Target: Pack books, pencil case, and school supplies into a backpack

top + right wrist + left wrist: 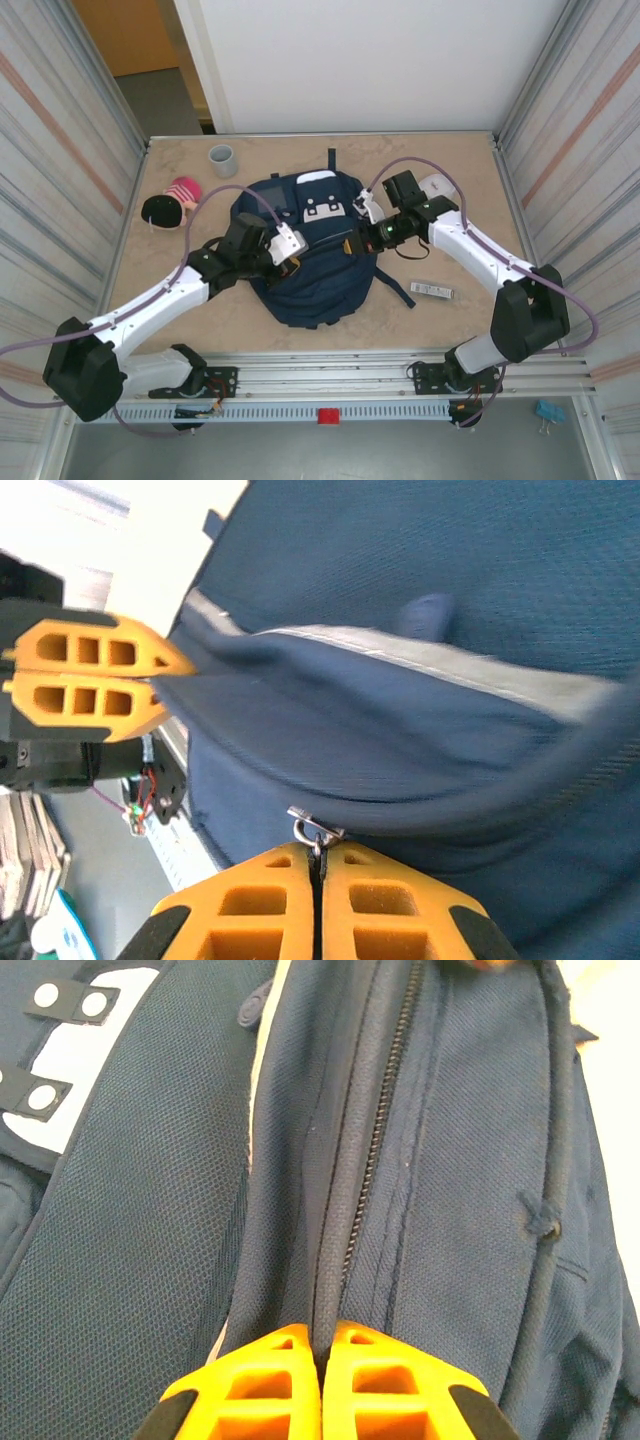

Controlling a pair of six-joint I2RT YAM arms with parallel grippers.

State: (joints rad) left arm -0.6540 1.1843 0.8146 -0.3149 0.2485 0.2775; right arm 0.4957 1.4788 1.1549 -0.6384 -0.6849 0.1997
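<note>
The navy backpack [315, 262] lies flat in the middle of the table, white patches towards the far side. My left gripper [325, 1345] is shut on a fold of the backpack's fabric [150, 1260] right beside the closed zipper [375, 1130]; from above, that left gripper [293, 250] sits on the bag's left side. My right gripper [318, 848] is shut on the metal zipper pull [315, 828] at the bag's upper right, where the right gripper [362, 222] meets the bag in the top view. Across the bag, the left gripper [170, 683] also appears. The books are out of view.
A small white and grey flat item [432, 290] lies on the table right of the bag, by a loose strap [395, 283]. A grey cup [222, 158] stands at the back left. A black and pink-striped soft item [170, 205] lies left; I cannot tell whether it is the pencil case.
</note>
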